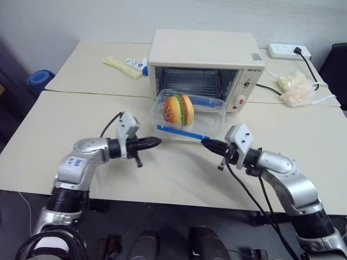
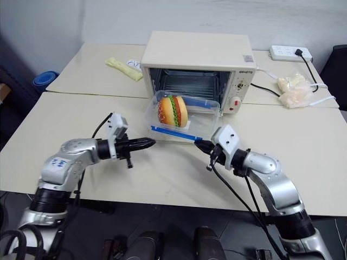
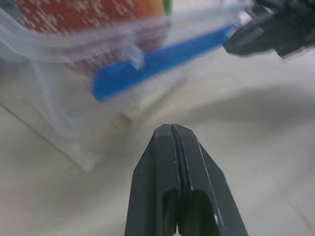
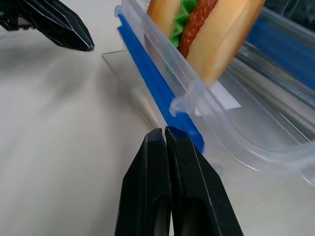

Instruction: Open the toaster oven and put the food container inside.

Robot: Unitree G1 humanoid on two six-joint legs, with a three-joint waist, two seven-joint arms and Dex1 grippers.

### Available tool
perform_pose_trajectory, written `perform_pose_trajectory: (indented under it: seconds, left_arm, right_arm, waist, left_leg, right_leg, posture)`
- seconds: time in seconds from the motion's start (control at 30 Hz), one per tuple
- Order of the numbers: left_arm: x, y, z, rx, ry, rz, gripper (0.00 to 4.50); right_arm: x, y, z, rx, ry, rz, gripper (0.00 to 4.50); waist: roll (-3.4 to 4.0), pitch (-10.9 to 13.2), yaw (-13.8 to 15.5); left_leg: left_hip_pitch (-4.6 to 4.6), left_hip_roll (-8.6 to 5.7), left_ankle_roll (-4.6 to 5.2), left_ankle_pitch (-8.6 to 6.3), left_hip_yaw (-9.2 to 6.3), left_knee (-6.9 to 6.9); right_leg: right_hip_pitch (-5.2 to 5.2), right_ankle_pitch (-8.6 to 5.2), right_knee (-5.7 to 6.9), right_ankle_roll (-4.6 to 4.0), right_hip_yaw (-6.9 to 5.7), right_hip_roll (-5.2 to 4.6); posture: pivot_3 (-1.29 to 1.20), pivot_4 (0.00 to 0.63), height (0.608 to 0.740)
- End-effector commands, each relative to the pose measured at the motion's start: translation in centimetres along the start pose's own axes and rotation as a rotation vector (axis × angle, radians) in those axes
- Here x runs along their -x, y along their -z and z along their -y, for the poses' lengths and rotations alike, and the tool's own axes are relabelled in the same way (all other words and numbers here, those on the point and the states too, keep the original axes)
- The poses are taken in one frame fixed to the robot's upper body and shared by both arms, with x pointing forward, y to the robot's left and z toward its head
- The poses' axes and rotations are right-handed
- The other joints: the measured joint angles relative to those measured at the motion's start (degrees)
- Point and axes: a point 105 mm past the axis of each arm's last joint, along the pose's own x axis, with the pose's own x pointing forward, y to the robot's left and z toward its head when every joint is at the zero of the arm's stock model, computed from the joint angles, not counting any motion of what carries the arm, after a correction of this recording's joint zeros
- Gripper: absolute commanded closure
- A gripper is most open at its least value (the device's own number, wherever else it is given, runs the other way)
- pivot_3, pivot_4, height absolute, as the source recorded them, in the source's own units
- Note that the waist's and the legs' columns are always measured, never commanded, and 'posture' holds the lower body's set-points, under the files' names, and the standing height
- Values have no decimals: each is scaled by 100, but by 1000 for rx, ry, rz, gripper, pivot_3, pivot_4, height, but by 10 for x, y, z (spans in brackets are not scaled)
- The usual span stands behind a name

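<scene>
Here the toaster oven (image 1: 206, 59) stands open on the table (image 1: 81, 157), and the food container (image 1: 190, 115) with its toy hamburger (image 1: 178, 109) rests on the lowered glass door, partly in the oven's mouth. The left gripper (image 1: 158, 142) and right gripper (image 1: 205, 142) both have fingers pressed together, holding nothing, their tips just beside the container's near blue clip strip (image 1: 179, 132), one at each end.

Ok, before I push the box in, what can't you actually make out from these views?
- Toaster oven door: covered by the food container in the eye views.
- Whether the right gripper touches the blue clip: unclear.
- Container's far side in the left wrist view: blurred, cut off.
</scene>
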Motion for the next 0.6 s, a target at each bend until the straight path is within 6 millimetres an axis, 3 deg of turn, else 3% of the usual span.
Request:
perform_pose_trajectory:
  seconds: [0.03, 0.43, 0.6]
  left_arm:
    - [-9, -11, -23, -34, -148, 49, 4500]
    - [-29, -30, -45, -4, -307, 178, 4500]
    - [-38, -38, -60, 17, -382, 221, 4500]
  right_arm:
    - [-6, -1, 21, 96, 64, 15, 4416]
    - [-41, -18, 71, 157, 216, 110, 4416]
    - [-56, -17, 86, 136, 266, 116, 4416]
  waist:
    - [-1, 0, -7]
    - [0, 0, -137]
    - [0, 0, -138]
  left_leg:
    - [2, -1, 4, -2, 4, 5]
    - [0, 1, -5, 7, 7, 2]
    - [0, -1, -7, 7, 7, 2]
  right_leg:
    - [1, 1, 2, 2, 1, 1]
    - [-4, 4, 4, 7, 2, 2]
    - [-4, 5, 4, 8, 0, 1]
  posture:
    - [0, 150, 740]
    - [0, 150, 740]
    - [0, 150, 740]
